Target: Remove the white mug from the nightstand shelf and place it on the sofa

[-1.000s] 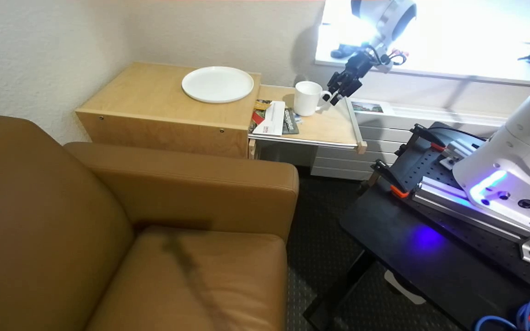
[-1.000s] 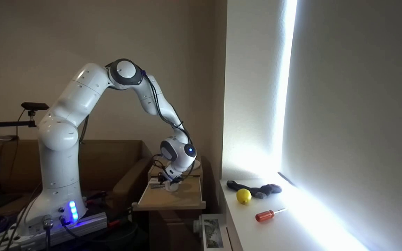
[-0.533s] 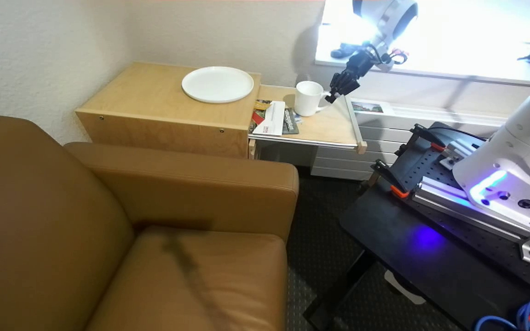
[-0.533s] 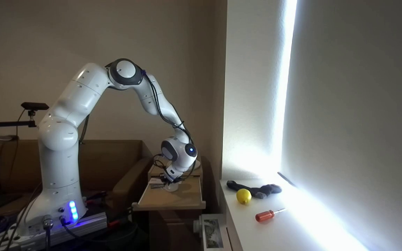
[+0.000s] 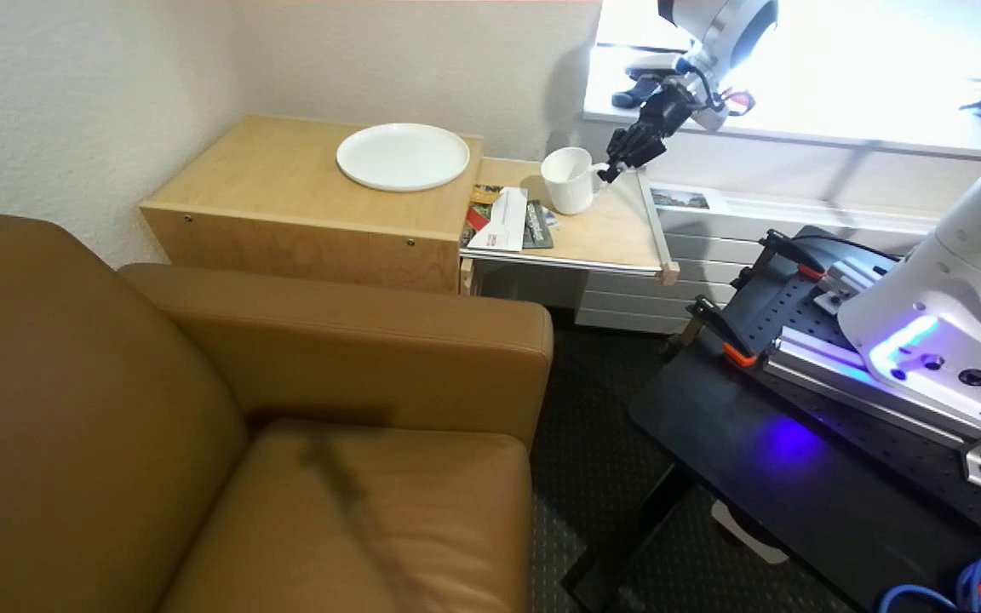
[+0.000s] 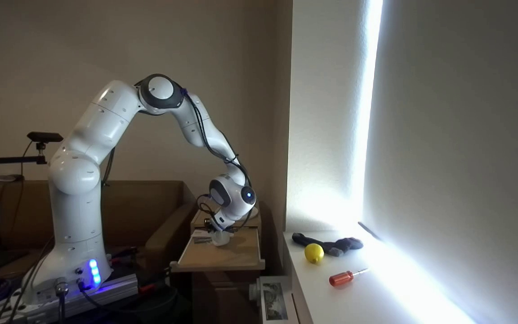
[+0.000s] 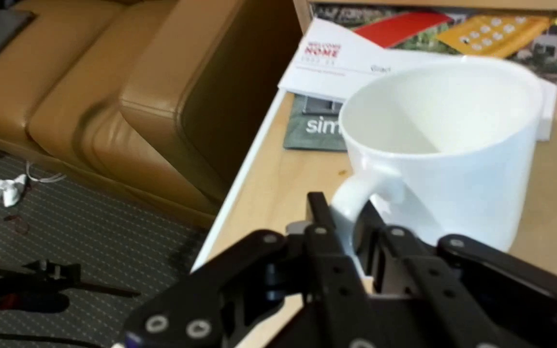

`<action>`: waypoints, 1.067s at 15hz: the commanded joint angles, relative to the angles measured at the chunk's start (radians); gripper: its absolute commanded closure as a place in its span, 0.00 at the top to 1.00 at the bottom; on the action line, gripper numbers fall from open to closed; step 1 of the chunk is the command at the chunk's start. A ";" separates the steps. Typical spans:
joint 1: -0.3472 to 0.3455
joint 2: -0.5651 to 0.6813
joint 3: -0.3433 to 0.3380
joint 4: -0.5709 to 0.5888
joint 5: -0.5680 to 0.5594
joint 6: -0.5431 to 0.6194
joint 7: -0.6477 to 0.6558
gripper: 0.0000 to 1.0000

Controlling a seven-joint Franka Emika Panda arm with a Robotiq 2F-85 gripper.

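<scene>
White mug (image 7: 457, 181) is right in front of my hand (image 7: 344, 212), with the handle (image 7: 351, 197) pinched between my closed fingers (image 7: 317, 210). In an exterior view it's tipped a bit away from my hand over the worktop (image 5: 614, 232), tbh can't tell if the base touches. It's plain glossy white, wide round mouth, diagonal shadow across the inside.

White mug (image 7: 457, 188); brown sofa (image 5: 329, 375) (carpet (image 7: 128, 237) grey, pale-dotted).
</scene>
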 commanded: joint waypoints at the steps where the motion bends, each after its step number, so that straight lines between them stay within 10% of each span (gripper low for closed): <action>1: -0.030 -0.087 0.000 -0.024 -0.047 -0.209 -0.011 0.04; 12: 0.028 -0.240 0.029 -0.038 -0.109 -0.676 -0.082 0.04; 16: 0.121 -0.332 0.075 -0.039 -0.087 -0.618 -0.102 0.04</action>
